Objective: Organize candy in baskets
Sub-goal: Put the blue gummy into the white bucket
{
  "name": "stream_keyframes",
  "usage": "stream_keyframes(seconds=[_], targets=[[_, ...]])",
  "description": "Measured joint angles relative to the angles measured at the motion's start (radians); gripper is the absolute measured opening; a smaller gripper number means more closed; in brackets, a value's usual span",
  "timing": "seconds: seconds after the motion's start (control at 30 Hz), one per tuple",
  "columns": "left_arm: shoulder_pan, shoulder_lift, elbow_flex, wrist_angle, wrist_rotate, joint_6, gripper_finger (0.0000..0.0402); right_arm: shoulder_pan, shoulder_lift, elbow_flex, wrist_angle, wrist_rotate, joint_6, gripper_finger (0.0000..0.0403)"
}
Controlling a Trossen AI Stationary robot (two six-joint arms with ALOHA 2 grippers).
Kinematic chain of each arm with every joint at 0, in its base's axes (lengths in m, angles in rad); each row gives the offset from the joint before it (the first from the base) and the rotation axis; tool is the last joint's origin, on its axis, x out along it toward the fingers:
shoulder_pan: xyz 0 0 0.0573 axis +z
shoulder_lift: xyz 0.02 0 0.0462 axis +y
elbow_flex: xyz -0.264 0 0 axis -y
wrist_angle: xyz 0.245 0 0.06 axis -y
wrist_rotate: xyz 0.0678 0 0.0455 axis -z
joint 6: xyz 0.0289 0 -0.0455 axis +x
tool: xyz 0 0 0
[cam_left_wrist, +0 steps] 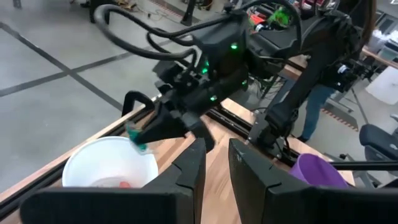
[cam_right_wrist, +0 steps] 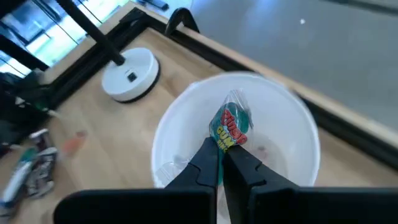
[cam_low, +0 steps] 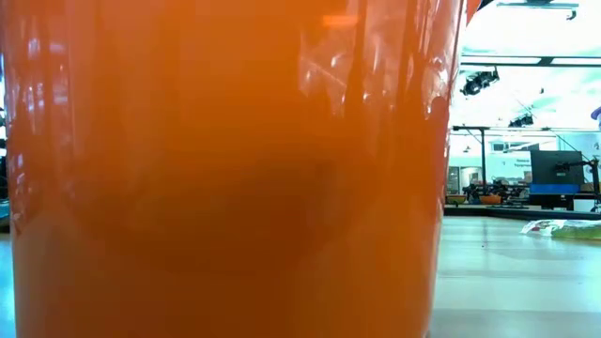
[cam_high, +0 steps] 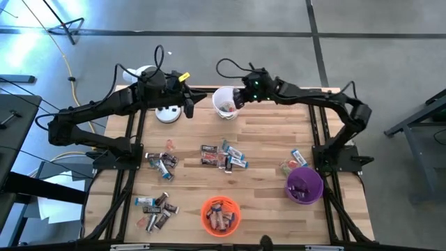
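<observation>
The white basket (cam_high: 226, 102) stands hard against the far edge of the bench (cam_high: 272, 143), a little left of the middle of that edge. The right gripper (cam_high: 235, 99) hangs directly over its mouth. The fingers are pinched together on a small green, red and yellow wrapped candy (cam_right_wrist: 231, 126), held above the opening, and a few pieces already lie on the basket's bottom. That arm reaches in from the right edge, stretched long and low along the far side, elbow bent near the far right corner.

The left gripper (cam_high: 187, 104) waits beside it, just left of the white basket and close to the lamp base (cam_high: 167, 112) near the far left corner. Its fingers (cam_left_wrist: 189, 169) stand a narrow gap apart with nothing between them. The two grippers are near each other, so there is little room between them at the far edge.

The middle of the bench is not clear. A cluster of candy (cam_high: 224, 156) lies at the centre, another pile (cam_high: 162, 164) sits toward the left edge, and a third pile (cam_high: 156, 208) lies near the near left corner. The orange basket (cam_high: 221, 215) sits at the near edge, mid-way along, with brown pieces inside. The purple basket (cam_high: 304, 185) stands by the right edge, with a few wrapped pieces (cam_high: 290, 162) just beyond it.
</observation>
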State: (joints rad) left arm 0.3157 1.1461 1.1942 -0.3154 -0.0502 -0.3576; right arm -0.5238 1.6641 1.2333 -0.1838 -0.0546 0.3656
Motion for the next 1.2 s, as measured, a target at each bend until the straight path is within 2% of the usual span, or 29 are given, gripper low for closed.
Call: stream_keyframes(seconds=[0.2, 0.37, 0.5, 0.67, 0.77, 0.9, 1.2], targets=[[0.0, 0.0, 0.0, 0.01, -0.012, 0.0, 0.0055, 0.0, 0.101, 0.165, -0.145, -0.029, -0.174, 0.0017], [0.0, 0.0, 0.0, 0.01, -0.014, 0.003, 0.0055, 0.0, 0.151, 0.267, -0.245, -0.033, -0.29, 0.0076], [0.0, 0.0, 0.0, 0.01, -0.016, 0.011, 0.0055, 0.0, 0.15, 0.298, -0.265, -0.028, -0.349, 0.0124], [0.008, 0.0, 0.0, 0.01, -0.018, 0.031, 0.0055, 0.0, 0.147, 0.321, -0.288, -0.028, -0.393, 0.0163], [0.024, 0.0, 0.0, 0.01, -0.018, 0.03, 0.0055, 0.001, 0.147, 0.321, -0.311, -0.037, -0.407, 0.0174], [0.038, 0.0, 0.0, 0.008, -0.018, 0.03, 0.0055, 0.0, 0.147, 0.321, -0.393, -0.1, -0.418, 0.0177], [0.045, 0.0, 0.0, 0.007, -0.014, 0.029, 0.0055, 0.003, 0.153, 0.321, -0.415, -0.068, -0.484, 0.0177]])
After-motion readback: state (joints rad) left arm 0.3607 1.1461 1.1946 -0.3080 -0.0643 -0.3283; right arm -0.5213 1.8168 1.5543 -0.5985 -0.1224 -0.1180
